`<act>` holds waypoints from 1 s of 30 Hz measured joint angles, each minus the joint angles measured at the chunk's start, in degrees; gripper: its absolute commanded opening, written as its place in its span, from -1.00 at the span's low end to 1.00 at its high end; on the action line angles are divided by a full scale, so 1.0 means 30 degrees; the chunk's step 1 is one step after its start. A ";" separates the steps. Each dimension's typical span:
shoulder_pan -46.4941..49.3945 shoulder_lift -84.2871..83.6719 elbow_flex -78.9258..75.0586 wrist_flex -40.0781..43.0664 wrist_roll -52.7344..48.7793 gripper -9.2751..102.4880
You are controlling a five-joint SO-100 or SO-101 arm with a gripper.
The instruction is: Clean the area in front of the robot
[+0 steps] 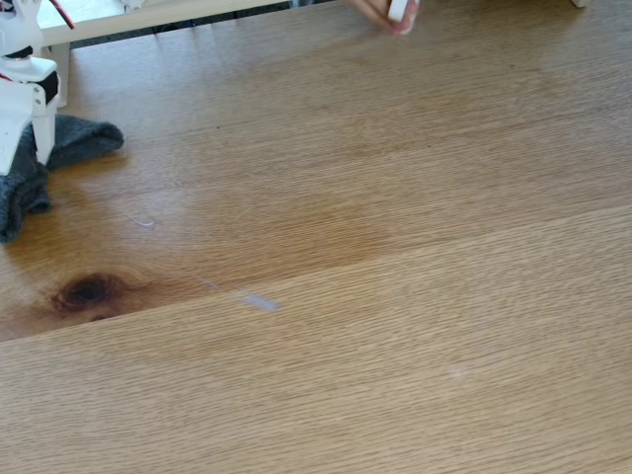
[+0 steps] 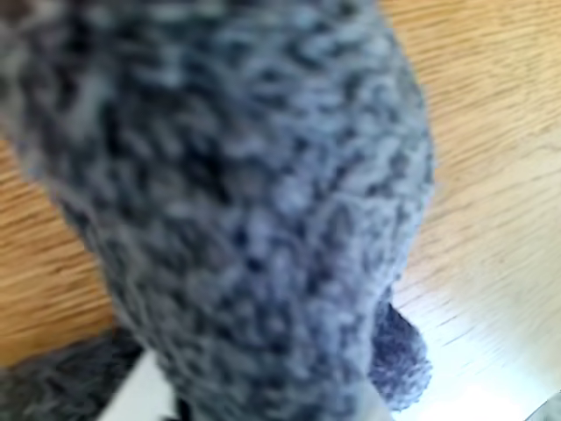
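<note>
Blurred grey cloth (image 2: pixel 245 202) hiding pincer

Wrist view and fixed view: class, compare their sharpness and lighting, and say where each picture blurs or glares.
In the wrist view, the grey knitted cloth sits so close to the lens that it is soft and blurred, and the tabletop washes out to white glare at the lower right. In the fixed view, the wood grain is fairly sharp under even light, with a pale sheen at upper left.

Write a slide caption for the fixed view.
White robot arm at the left edge, its claw on a grey cloth lying on the oak tabletop near a dark knot.
</note>
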State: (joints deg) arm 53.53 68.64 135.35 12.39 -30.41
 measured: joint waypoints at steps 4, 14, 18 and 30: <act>-0.1377 0.2607 0.0029 0.2988 0.2227 -0.84; -1.1455 1.3857 0.0059 1.1689 0.7500 -0.84; -1.6699 1.5908 0.0059 1.4707 1.0078 -0.84; -2.2148 0.8262 0.0088 0.1553 1.1045 -0.84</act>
State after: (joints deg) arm -12.92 93.43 135.62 17.05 2.72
